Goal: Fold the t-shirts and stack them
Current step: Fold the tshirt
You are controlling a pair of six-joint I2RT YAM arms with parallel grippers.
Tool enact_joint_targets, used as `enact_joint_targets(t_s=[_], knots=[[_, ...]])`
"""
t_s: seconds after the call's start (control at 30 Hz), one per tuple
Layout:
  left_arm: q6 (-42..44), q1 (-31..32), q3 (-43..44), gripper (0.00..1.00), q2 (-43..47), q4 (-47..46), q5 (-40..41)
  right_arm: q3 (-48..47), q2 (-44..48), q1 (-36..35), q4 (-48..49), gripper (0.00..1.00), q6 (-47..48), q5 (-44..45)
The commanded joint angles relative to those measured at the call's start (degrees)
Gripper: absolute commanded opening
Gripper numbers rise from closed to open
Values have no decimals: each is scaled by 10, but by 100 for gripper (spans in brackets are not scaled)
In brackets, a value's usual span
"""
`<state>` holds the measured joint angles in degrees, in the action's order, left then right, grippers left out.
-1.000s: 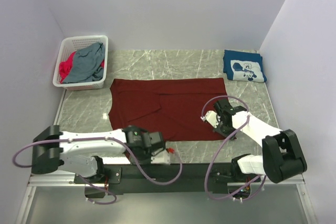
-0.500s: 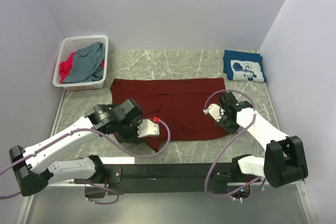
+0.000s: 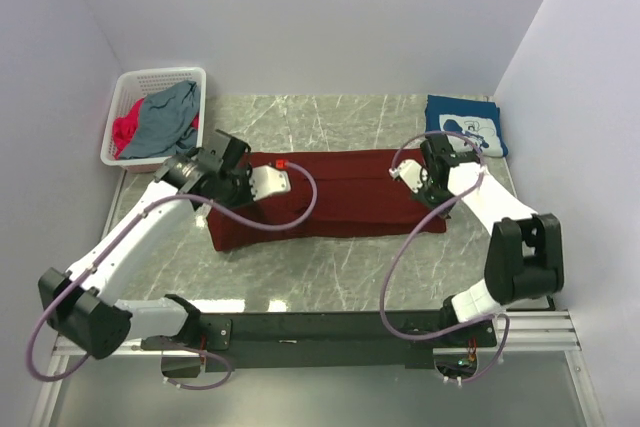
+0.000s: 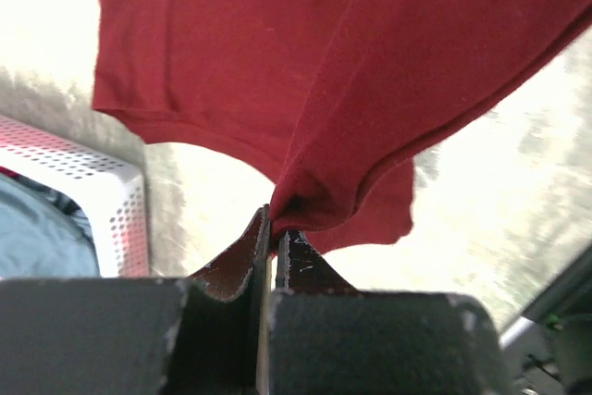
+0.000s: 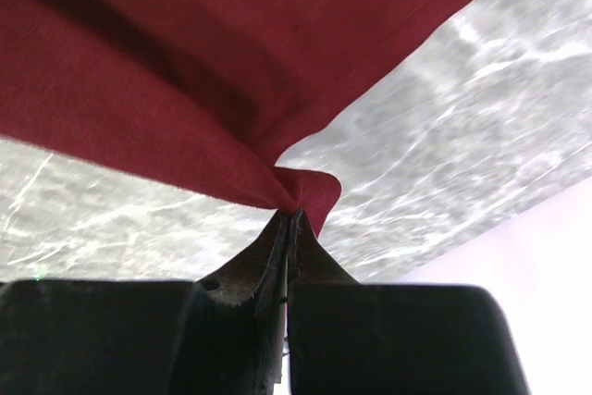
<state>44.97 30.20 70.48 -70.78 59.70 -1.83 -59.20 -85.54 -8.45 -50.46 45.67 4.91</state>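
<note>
The large maroon t-shirt [image 3: 340,202] lies across the middle of the table, its near half doubled over towards the back. My left gripper [image 3: 224,155] is shut on the shirt's near left corner; in the left wrist view the jaws [image 4: 275,224] pinch a bunched hem of the maroon cloth [image 4: 277,62], which is lifted. My right gripper [image 3: 436,151] is shut on the near right corner; in the right wrist view it [image 5: 289,215] pinches a small fold of the cloth [image 5: 185,62] above the marble. A folded navy t-shirt with a white print [image 3: 465,127] lies at the back right.
A white lattice basket [image 3: 160,75] stands at the back left with a grey-blue shirt [image 3: 165,119] and a pink one [image 3: 124,132] in it. Its wall [image 4: 92,191] is close to my left gripper. Walls close off three sides of the marble table [image 3: 330,117].
Both grippers have carried the shirt's near edge up and part of the way towards the back, folding the maroon shirt over itself into a narrower band.
</note>
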Motion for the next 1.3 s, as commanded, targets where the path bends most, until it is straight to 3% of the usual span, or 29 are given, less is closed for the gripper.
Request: enact_joint_targets(t_s=[0.0,0.27,0.8,0.83,0.87,0.9,0.93,0.97,1.0,1.03,1.17,1.27], knots=[[45,-29,39,0,-27,-49,-23,-48,-37,8,-5,0,17,4],[70,-73,80,0,-107,-78,-36,-131,-112,17,-9,0,20,8],[60,-109,65,0,-174,-137,-49,-214,-205,17,5,1,8,20],[58,-110,66,1,-178,-143,-49,-224,-210,17,4,6,1,20],[53,-113,70,3,-187,-153,-49,-231,-216,18,3,22,-4,20],[47,-120,72,9,-194,-161,-45,-237,-219,18,-2,30,-10,19],[41,-125,78,22,-202,-165,-47,-248,-222,22,-5,37,-18,16],[24,-131,97,25,-222,-167,-49,-253,-223,24,-7,55,-22,13],[13,-148,112,30,-233,-165,-56,-257,-223,28,-10,62,-27,10],[0,-158,127,40,-247,-164,-59,-271,-224,33,-17,65,-36,5],[-86,-213,207,53,-289,-141,-101,-317,-225,83,-70,68,-68,-46],[-118,-243,198,58,-264,-125,-131,-326,-217,114,-112,66,-89,-103]])
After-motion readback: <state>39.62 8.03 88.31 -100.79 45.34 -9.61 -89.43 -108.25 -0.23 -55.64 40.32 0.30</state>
